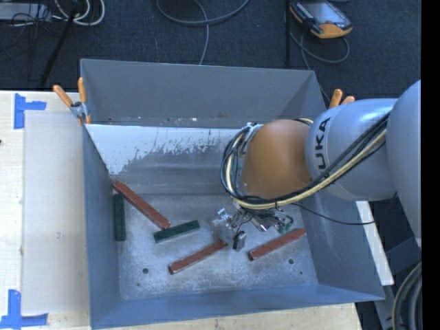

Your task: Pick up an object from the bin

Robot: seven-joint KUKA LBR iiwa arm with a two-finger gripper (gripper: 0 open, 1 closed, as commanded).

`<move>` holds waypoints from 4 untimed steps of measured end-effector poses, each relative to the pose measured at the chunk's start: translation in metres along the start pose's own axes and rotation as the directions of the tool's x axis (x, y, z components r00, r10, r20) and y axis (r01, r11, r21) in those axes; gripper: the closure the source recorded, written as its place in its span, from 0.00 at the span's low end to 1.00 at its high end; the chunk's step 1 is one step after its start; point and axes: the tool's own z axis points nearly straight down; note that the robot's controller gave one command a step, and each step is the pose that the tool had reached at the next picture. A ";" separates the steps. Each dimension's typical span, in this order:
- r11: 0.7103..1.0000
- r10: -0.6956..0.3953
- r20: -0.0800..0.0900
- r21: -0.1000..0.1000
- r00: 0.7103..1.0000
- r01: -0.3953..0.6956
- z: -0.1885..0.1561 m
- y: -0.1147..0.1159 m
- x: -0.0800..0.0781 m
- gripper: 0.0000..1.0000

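Observation:
My gripper (234, 236) is low in the middle of the bin, just below the orange wrist cover. Its fingertips are at the right end of a reddish-brown stick (197, 257) that lies slanted on the bin floor. To the right of the fingers lies another reddish-brown stick (277, 244). A dark green stick (176, 231) rests left of the gripper. Whether anything is between the fingers is hidden.
A longer reddish-brown stick (140, 204) lies slanted at the left, with a dark green stick (119, 218) upright beside it near the left wall. The arm and its cables cover the bin's right middle.

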 end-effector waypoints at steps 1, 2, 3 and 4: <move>1.000 0.002 -0.003 -0.001 1.000 -0.002 0.001 0.000 0.001 0.00; 1.000 -0.016 -0.004 -0.001 1.000 0.016 0.002 0.017 -0.026 0.00; 1.000 -0.012 0.000 -0.001 1.000 0.012 0.002 0.055 -0.089 0.00; 0.999 -0.042 -0.008 -0.006 0.999 0.042 0.002 0.133 -0.071 0.00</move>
